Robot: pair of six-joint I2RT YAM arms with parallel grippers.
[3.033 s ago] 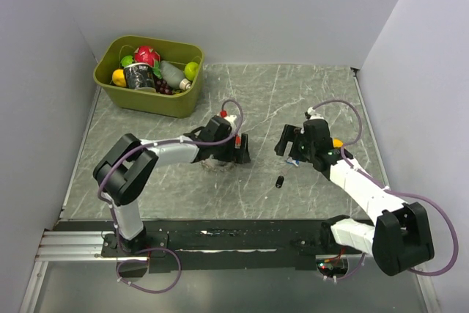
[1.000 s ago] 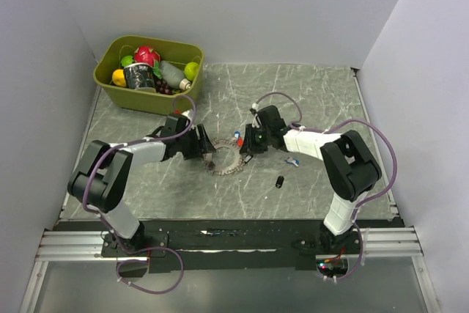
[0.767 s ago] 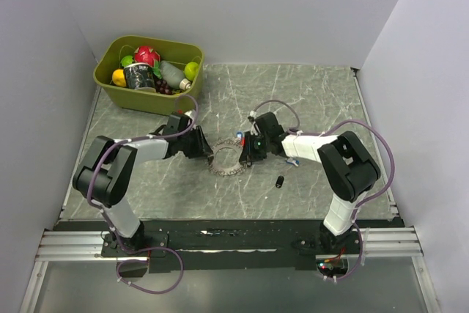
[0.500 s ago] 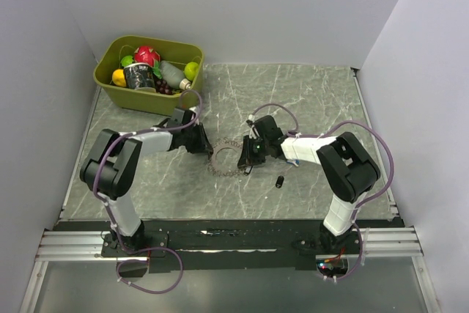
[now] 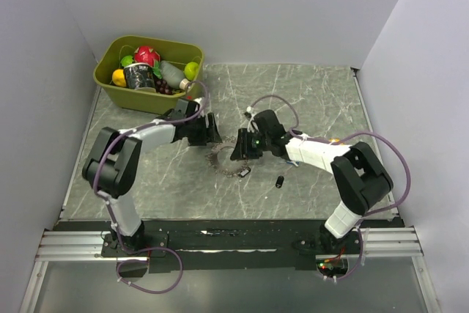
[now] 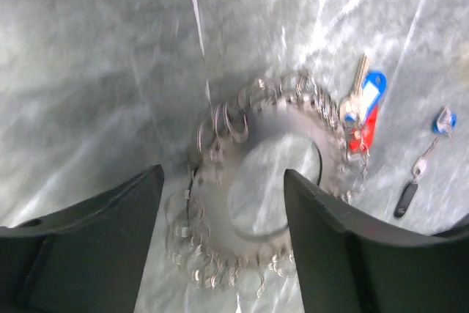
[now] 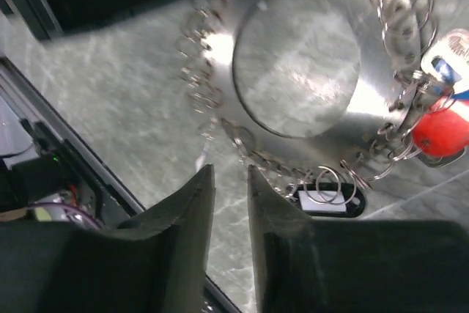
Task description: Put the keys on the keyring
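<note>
The keyring point(image 6: 258, 214) is a flat metal disc with a round hole and many small split rings along its rim; it lies on the table point(image 5: 308, 100). A blue key point(image 6: 372, 93) and a red key point(image 6: 364, 121) hang at its edge. My left gripper point(image 6: 223, 177) hovers open above the ring, its fingers straddling the disc's near part. My right gripper point(image 7: 229, 174) is at the ring's other side, open by a narrow gap with nothing between its fingers. A black tag with a white label point(image 7: 330, 199) lies among the rings beside it. In the top view the keyring point(image 5: 224, 160) sits between my left gripper point(image 5: 212, 134) and my right gripper point(image 5: 239, 153).
A loose black key point(image 5: 279, 181) and a small blue-headed key point(image 6: 440, 121) lie on the table right of the ring. A green bin point(image 5: 110, 82) of fruit and bottles stands at the back left. Walls close in the table on both sides.
My left gripper has shifted left along the ring's far side and its jaws have reopened. My right gripper has moved in toward the ring and its jaws have narrowed. A black tag now shows by the ring's near edge.
</note>
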